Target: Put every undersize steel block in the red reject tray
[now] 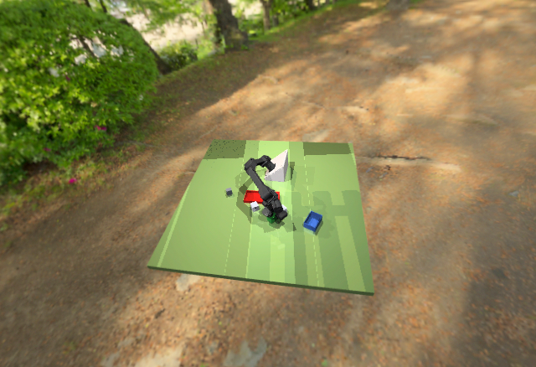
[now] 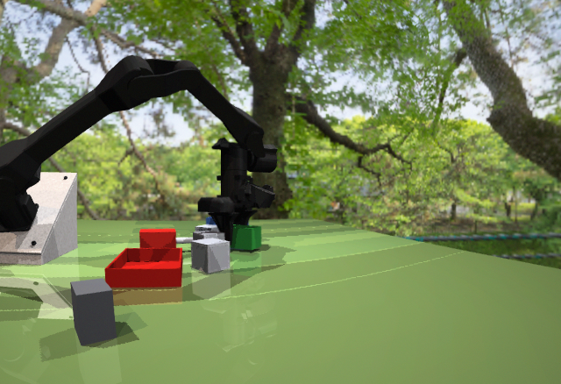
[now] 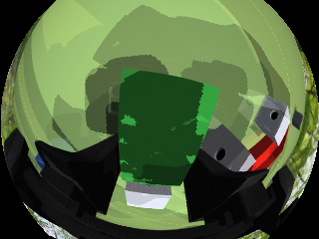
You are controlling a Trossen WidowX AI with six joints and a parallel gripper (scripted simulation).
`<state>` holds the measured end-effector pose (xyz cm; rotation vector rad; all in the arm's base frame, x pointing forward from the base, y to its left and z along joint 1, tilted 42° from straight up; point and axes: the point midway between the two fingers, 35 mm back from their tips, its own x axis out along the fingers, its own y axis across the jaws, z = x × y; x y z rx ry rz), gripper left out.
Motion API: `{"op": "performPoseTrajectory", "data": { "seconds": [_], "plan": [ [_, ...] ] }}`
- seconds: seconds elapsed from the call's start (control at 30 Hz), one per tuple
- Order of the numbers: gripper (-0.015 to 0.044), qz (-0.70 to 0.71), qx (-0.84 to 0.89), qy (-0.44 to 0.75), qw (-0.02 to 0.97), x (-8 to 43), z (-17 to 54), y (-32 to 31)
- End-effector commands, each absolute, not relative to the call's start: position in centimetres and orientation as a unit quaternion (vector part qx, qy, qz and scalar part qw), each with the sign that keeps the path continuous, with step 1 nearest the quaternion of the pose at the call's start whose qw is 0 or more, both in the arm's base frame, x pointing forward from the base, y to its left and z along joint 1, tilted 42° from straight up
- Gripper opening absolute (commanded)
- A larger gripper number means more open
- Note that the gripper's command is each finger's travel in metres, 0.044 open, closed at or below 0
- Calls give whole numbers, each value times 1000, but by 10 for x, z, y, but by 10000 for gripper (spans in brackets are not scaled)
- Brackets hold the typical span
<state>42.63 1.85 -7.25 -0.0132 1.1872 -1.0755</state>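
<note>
- Wrist view: the fingers pinch the green gauge [image 3: 161, 129] at the centre, a pale block [image 3: 148, 195] just below it.
- Exterior view: the arm [image 2: 153, 78] arches from the left edge, its gripper [image 2: 233, 230] pointing down near mid-frame, right of the red tray [image 2: 144, 275].
- Top view: the arm [image 1: 256, 178] reaches down and right across the red tray [image 1: 253, 196], the green gauge [image 1: 271, 219] below centre.

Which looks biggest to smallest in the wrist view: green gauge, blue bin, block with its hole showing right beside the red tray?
1. Green gauge
2. Block by the tray
3. Blue bin
</note>
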Motion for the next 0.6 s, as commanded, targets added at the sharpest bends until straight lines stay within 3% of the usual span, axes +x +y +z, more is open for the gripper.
{"op": "performPoseTrajectory", "data": {
  "seconds": [0.0,0.57],
  "plan": [
    [0,-480,-3,532,697,426,-73,22],
    [0,-480,-3,532,697,424,-74,23]
  ]
}}
